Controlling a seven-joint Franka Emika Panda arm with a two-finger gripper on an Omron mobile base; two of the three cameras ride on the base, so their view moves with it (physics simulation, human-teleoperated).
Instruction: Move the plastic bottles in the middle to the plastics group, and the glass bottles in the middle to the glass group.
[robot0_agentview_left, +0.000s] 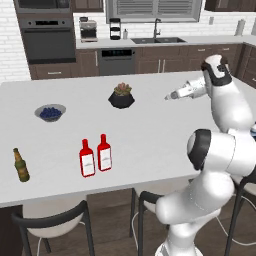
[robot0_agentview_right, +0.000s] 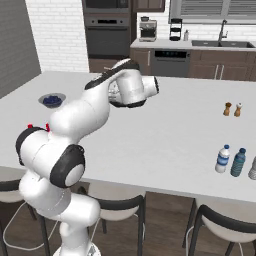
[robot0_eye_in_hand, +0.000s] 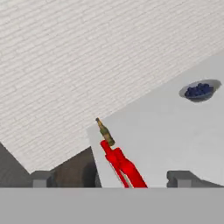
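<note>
Bystanders on the white island counter (robot0_agentview_left: 150, 145)

A grey bowl of blueberries (robot0_agentview_left: 50, 112) sits toward the counter's left side; a black faceted pot with a reddish-green succulent (robot0_agentview_left: 121, 96) stands near its middle; two small brown-and-white shakers (robot0_agentview_right: 233, 109) stand side by side near its right end.

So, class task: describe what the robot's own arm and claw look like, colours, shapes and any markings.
The arm is glossy white, built of rounded, bulbous segments joined by dark grey to black bands at the joints. It narrows toward a pale grey wrist. The claw has two small, dark grey, blocky finger tips. No markings, labels or cables show on it.
</note>
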